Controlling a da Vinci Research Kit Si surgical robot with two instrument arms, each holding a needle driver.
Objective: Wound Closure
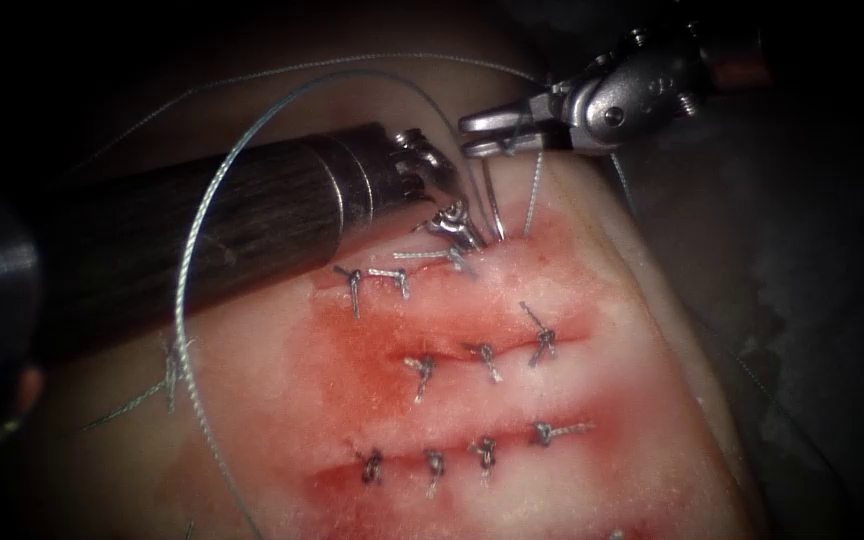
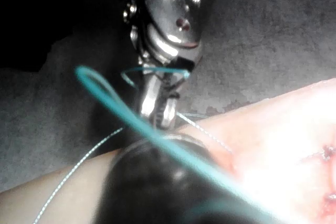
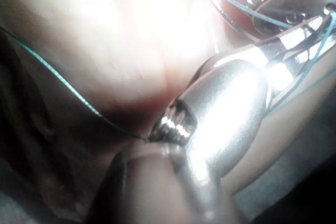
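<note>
The right hand (image 1: 482,135) pinches the thin curved needle (image 1: 533,190) above the pale, red-stained tissue (image 1: 512,350); the left hand (image 1: 457,225) meets the topmost cut, its grip unclear.

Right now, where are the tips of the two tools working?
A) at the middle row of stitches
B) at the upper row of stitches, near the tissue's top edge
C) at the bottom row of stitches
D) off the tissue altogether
B: the left end effector touches the tissue at the right end of the upper stitch row, and the right end effector hangs just above, with thread running down from it.
</note>
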